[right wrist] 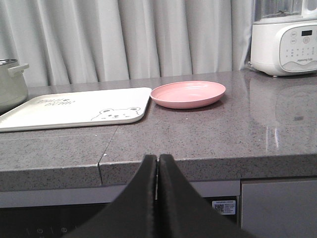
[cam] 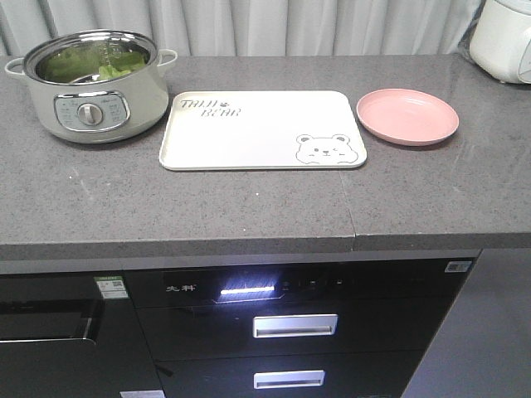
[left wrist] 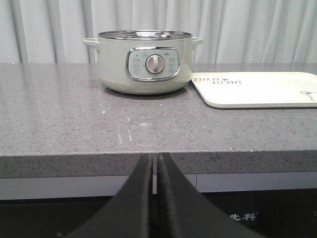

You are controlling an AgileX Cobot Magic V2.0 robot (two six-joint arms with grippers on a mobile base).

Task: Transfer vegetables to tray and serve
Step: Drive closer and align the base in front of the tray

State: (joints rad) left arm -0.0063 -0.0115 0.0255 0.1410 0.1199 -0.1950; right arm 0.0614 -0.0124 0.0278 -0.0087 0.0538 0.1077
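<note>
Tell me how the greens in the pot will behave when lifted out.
The greens look thin and leafy, so probably floppy and light, likely to droop from the jaws. They sit low inside the pot, possibly wet, so pieces may slip or drip.

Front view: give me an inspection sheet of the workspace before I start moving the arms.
Surface: grey speckled countertop, with a seam running from the front edge to the tray, near its right corner.
Job's things: vegetables lie as green leaves inside the pot at the left; the tray lies flat beside the pot with nothing on it.
Clutter: pink plate, empty, right of the tray and apart from it; white appliance at the far right rear.
Grippers: left gripper shut, holding nothing, above counter height, out of this view; right gripper likewise.
Cables: nothing seen.
Surroundings: pale curtain behind; dark drawers below the counter.
</note>
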